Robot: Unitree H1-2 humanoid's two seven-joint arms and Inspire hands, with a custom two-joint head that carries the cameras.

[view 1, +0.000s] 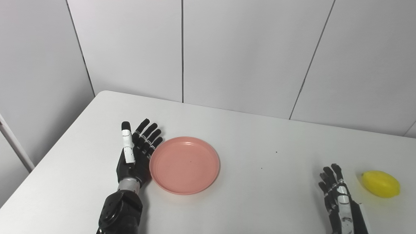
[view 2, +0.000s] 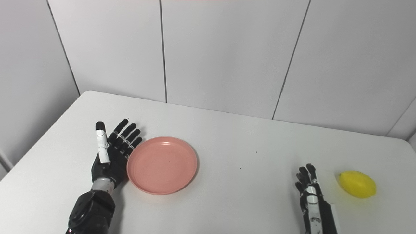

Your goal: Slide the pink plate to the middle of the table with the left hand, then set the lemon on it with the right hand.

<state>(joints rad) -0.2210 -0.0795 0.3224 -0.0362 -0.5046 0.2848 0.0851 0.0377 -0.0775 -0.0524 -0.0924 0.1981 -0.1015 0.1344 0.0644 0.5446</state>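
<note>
A pink plate (view 1: 184, 164) lies flat on the white table (view 1: 253, 136), left of the table's middle, with nothing on it. My left hand (view 1: 136, 151) is open, fingers straight, its little-finger edge against the plate's left rim. A yellow lemon (view 1: 380, 184) rests on the table at the far right. My right hand (view 1: 336, 191) is open near the front edge, just left of the lemon and a small gap away from it, holding nothing. In the right eye view the plate (view 2: 162, 164), the lemon (view 2: 357, 184), the left hand (view 2: 112, 150) and the right hand (view 2: 310, 191) stand the same way.
White wall panels rise behind the table's far edge. The table's rounded left corner (view 1: 104, 94) lies beyond my left hand. A few tiny dark specks (view 1: 276, 151) dot the surface between plate and lemon.
</note>
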